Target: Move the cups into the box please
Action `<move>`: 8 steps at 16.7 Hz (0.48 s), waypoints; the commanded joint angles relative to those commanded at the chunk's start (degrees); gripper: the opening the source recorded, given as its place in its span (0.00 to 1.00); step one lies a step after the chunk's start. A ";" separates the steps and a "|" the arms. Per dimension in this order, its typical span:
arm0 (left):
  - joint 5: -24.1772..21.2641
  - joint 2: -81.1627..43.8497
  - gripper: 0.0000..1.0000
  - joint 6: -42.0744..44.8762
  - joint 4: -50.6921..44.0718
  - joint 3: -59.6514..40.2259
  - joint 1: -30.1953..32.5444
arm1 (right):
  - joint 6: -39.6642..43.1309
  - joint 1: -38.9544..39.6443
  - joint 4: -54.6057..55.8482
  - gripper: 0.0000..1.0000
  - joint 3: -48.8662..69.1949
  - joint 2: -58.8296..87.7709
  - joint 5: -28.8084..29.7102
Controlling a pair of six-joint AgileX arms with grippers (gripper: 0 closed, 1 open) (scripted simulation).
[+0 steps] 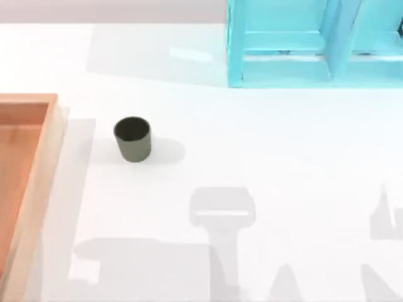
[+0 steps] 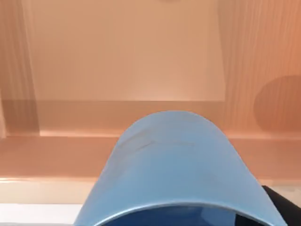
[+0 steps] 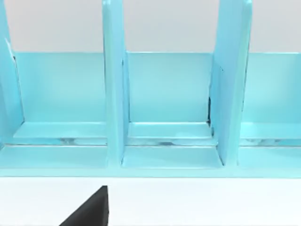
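Olive-grey cup (image 1: 132, 139) upright beside orange-brown box (image 1: 39, 165), blue cup (image 2: 181, 174) seemingly above box interior

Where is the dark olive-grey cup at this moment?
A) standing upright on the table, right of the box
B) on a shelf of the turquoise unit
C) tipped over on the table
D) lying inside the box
A: in the top view the olive-grey cup stands upright on the white table, apart from the box to its left.
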State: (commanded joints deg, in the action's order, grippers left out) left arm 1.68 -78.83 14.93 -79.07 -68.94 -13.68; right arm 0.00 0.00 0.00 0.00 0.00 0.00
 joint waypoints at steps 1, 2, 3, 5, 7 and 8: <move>0.00 0.02 0.00 0.02 0.17 0.11 -0.08 | 0.00 0.00 0.00 1.00 0.00 0.00 0.00; -0.02 0.03 0.00 0.17 0.87 0.68 -0.31 | 0.00 0.00 0.00 1.00 0.00 0.00 0.00; -0.03 -0.04 0.00 0.43 2.03 1.79 -0.57 | 0.00 0.00 0.00 1.00 0.00 0.00 0.00; -0.05 -0.30 0.00 1.01 5.21 4.96 -0.99 | 0.00 0.00 0.00 1.00 0.00 0.00 0.00; -0.07 -0.53 0.00 1.39 8.03 7.12 -1.61 | 0.00 0.00 0.00 1.00 0.00 0.00 0.00; -0.09 -0.67 0.00 1.65 9.59 8.47 -1.86 | 0.00 0.00 0.00 1.00 0.00 0.00 0.00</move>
State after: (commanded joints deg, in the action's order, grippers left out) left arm 1.59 -79.51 16.58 -69.48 -60.47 -15.54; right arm 0.00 0.00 0.00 0.00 0.00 0.00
